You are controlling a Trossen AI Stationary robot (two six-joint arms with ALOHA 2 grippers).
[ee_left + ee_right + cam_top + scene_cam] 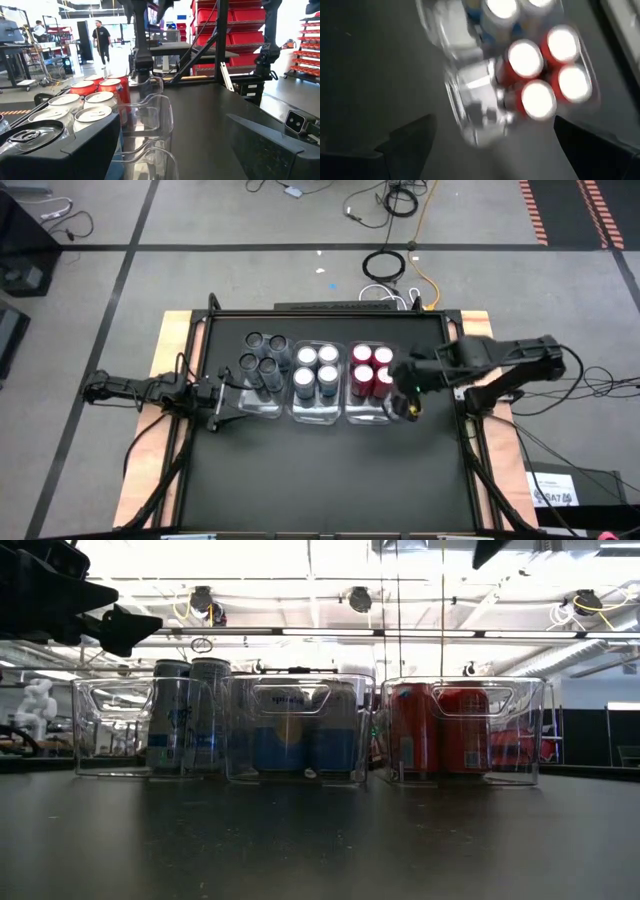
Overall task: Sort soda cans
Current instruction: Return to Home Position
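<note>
Three clear bins stand in a row. Dark grey cans (pixel 262 355) fill the left bin, blue-silver cans (pixel 316 367) the middle bin, red cans (pixel 371 367) the right bin; all stand upright on their bases. The low view shows the same order: grey (pixel 190 715), blue-silver (pixel 295 735), red (pixel 440 730). My left gripper (pixel 226 408) is open at the left bin's near left corner, and its wrist view looks along the row (pixel 170 145). My right gripper (pixel 405 395) hovers open at the red bin's right side, above the red cans (pixel 540 65).
The near part of each bin (pixel 318 408) holds no can. Bare dark tabletop (pixel 330 480) stretches from the bins toward the near edge. Wooden strips (pixel 175 330) border the table's left and right sides. People walk in the room beyond (pixel 102 42).
</note>
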